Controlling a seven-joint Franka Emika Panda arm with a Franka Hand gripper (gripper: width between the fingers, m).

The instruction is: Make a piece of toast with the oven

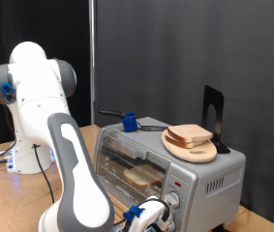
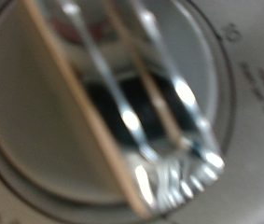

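The tool [image 1: 148, 218] was at the front of the oven [image 1: 166, 159], low in the exterior view, right at the oven's two knobs [image 1: 172, 201]; whether it was wide or narrow could not be told. The wrist view showed a shiny round knob [image 2: 122, 112] very close and blurred, and of the marks printed around it only a "10" could be read. One piece of toast [image 1: 142, 175] lay inside the oven behind the glass door, and two more slices lay on the round wooden board [image 1: 198, 152] on the oven's top.

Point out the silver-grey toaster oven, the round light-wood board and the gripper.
Silver-grey toaster oven [image 1: 206, 170]: exterior view, bare top panel.
Round light-wood board [image 1: 200, 153]: exterior view, front rim.
Gripper [image 1: 154, 217]: exterior view, between fingertips at the oven's knobs.
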